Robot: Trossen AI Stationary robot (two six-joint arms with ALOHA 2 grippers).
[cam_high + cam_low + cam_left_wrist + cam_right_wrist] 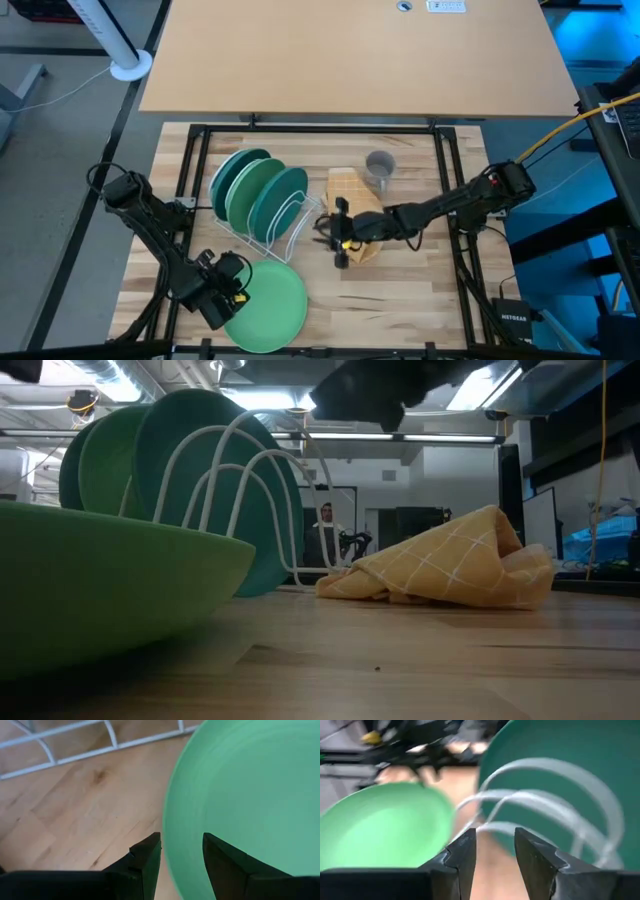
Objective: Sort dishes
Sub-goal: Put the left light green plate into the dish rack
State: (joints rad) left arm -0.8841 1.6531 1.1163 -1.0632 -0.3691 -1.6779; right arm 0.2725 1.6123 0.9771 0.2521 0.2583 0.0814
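Note:
A light green plate [272, 305] lies flat on the wooden table near its front edge; it also shows in the left wrist view [250, 785]. My left gripper [181, 855] is open at the plate's left rim, one finger over the table and one over the plate. I cannot tell whether it touches the plate. Three teal and green plates [255, 190] stand on edge in the white wire rack [288, 228]. My right gripper [495, 850] is open and empty just right of the rack, above the table. A grey mug [379, 168] stands upright behind it.
A crumpled yellow checked cloth [450, 560] lies under my right arm, right of the rack. A black frame [190, 160] borders the wooden work area. Bare wood lies at the near right. A person [325, 520] shows far off in the room.

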